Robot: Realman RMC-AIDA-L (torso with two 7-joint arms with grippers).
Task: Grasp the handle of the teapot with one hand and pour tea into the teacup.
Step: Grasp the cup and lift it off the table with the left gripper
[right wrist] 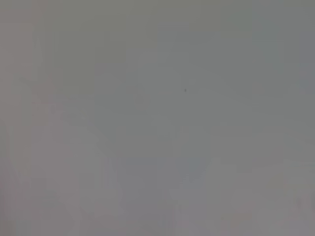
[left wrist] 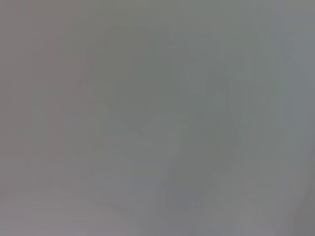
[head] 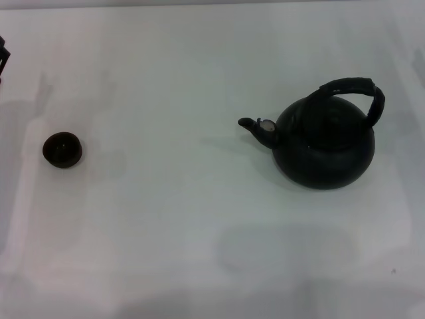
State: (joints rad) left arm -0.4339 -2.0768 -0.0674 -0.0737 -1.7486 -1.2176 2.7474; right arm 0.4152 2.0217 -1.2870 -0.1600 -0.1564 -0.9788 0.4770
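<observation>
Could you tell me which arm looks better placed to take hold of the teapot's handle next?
Probably the right arm: the teapot sits on the robot's right side of the table, its handle arching upright over it. The teacup stands far left. Neither gripper is clearly in view.

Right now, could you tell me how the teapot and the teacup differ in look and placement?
The teapot is far larger than the teacup. The teapot has a spout and arched handle; the teacup has neither. The teapot stands on the robot's right, the teacup far left. Both are dark, round and upright.

head view looking down on white table [head: 199, 252], both wrist views close over bare surface
</observation>
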